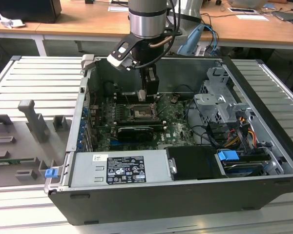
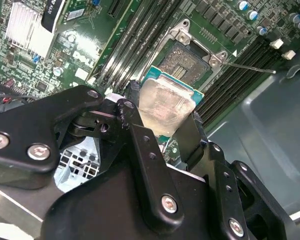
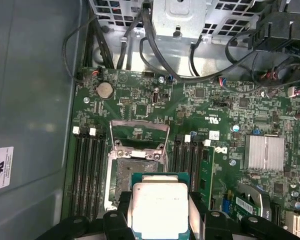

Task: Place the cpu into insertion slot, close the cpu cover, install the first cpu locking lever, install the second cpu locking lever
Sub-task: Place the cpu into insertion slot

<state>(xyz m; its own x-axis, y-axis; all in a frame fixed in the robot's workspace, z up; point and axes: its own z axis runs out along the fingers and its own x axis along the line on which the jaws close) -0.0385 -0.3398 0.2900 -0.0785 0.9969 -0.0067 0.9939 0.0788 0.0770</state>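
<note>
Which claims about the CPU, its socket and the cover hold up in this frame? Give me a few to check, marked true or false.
1. The gripper is shut on the cpu. True.
2. The cpu sits in the insertion slot. False: the slot is bare, and the cpu is held clear of it between the fingers.
3. The cpu cover is closed over the slot. False: it is swung open, away from the socket.
4. The cpu's silvery metal top faces the camera in both wrist views. True.
</note>
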